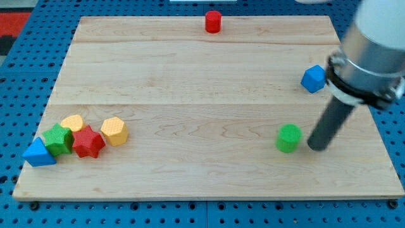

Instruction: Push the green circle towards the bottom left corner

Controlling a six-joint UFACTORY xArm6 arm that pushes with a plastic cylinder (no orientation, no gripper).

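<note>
The green circle (288, 138) sits low on the board's (190, 76) right side, with my tip (317, 147) just beside it at its 3 o'clock; there is no pincer, only a bare rod holding nothing. It looks light, stiff and apt to slide or roll off line, so I would press its right, slightly upper flank. No containers are here.

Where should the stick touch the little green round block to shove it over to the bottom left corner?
No gripping here, only pushing. My tip sits just to the view's right of the green circle, roughly level with it. The corner lies far to the view's left and slightly lower, so I would press its right side, a little toward the top. Its round wall may slip off, so aim through the centre.
</note>
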